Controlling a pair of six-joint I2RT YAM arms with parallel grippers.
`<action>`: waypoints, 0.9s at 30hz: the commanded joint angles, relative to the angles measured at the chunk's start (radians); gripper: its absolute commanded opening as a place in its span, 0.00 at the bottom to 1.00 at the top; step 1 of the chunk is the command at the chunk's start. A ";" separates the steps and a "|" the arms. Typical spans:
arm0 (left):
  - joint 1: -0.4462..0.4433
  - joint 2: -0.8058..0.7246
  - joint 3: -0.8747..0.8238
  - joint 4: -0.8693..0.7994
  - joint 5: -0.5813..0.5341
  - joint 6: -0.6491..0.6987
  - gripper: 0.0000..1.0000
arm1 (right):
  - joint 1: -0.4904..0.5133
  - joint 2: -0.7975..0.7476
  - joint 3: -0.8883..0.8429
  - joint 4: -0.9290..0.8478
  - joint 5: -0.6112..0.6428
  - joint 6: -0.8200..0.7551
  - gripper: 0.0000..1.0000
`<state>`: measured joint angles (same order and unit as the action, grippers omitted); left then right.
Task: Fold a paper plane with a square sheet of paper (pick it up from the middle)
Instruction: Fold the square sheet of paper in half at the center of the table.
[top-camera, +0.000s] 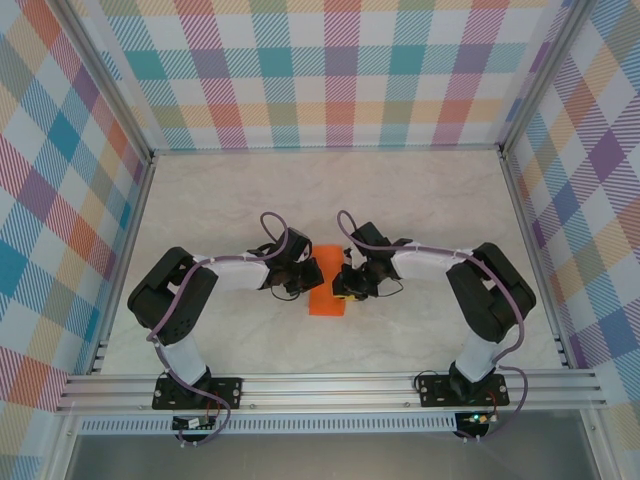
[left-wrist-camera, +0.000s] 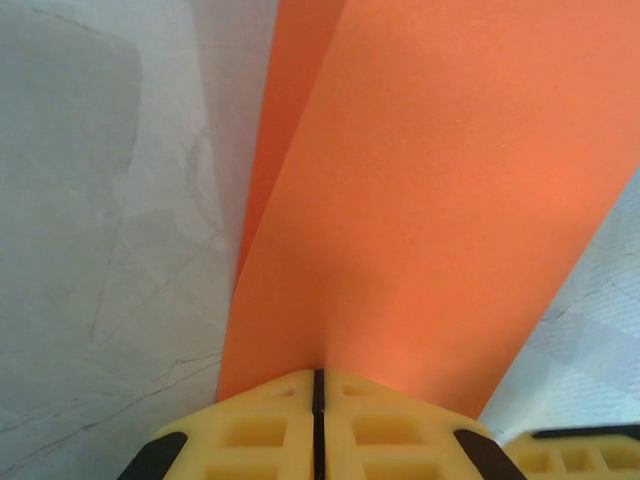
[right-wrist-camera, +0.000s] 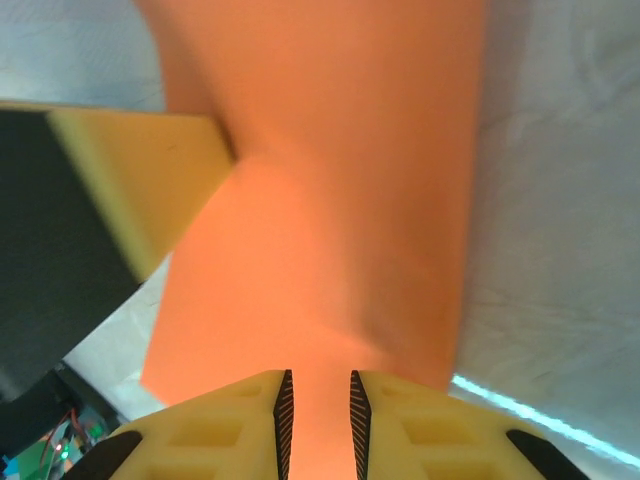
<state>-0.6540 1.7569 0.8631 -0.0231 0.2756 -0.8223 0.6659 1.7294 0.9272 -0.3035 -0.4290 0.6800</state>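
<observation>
**Table** (top-camera: 250, 190): pale marbled surface that carries the work.

**Square sheet of paper** (top-camera: 328, 300): bright orange, already folded into a narrow strip. It sits mid-table between the two arms. It is judged light, limp and easily creased. It is best taken at a folded edge, where the doubled layers lend stiffness, with a gentle pull so it does not tear.

**Left gripper** (left-wrist-camera: 318, 378): jaws pressed together, apparently pinching the sheet's edge.

**Right gripper** (right-wrist-camera: 318, 385): jaws partly open, not yet clamped on the orange paper that shows between them.
</observation>
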 joint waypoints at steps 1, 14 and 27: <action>-0.013 0.035 -0.019 -0.070 -0.044 -0.006 0.09 | 0.018 -0.023 -0.006 0.003 -0.047 -0.004 0.25; -0.015 0.036 -0.019 -0.069 -0.050 -0.008 0.09 | 0.031 -0.004 -0.101 -0.017 -0.006 0.017 0.24; -0.015 0.030 -0.018 -0.070 -0.052 -0.010 0.09 | 0.058 -0.039 -0.093 -0.021 -0.015 0.011 0.23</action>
<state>-0.6586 1.7569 0.8631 -0.0227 0.2684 -0.8227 0.7113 1.6867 0.8452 -0.3073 -0.4389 0.6956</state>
